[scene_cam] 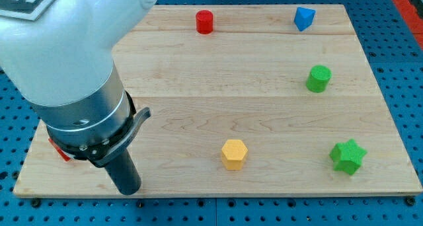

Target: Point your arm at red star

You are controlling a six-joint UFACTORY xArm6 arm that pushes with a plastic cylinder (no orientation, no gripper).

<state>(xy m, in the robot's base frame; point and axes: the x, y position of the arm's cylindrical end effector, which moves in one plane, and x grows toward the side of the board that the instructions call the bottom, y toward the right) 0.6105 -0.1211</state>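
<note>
Down at the view's bottom left, my tip (130,190) rests on the wooden board (198,100), close to its lower edge; the dark rod rises from it into the wide grey and white body of the arm (66,61), which fills the view's upper left corner and hides much of that side of the board; there are no fingers on this arm, only the rod, so nothing opens or closes and nothing is held. A small red piece (59,150) peeks out from under the arm's collar at the board's left edge, just to the view's left of the rod; only a sliver of it shows, so I cannot tell its shape, nor whether it is the red star; the tip stands near it, slightly lower and to the view's right, and I cannot tell whether they touch.

Along the board's top edge sits a red cylinder (205,21), and further to the view's right a blue block (303,18), angular, its exact shape unclear; both are well apart from the tip. On the view's right side a green cylinder (318,78) stands above a green star (347,156), which lies near the board's lower right corner; a yellow hexagonal block (234,153) lies between the tip and the green star, near the bottom edge, apart from both. Around the board runs a blue perforated surface (396,54).
</note>
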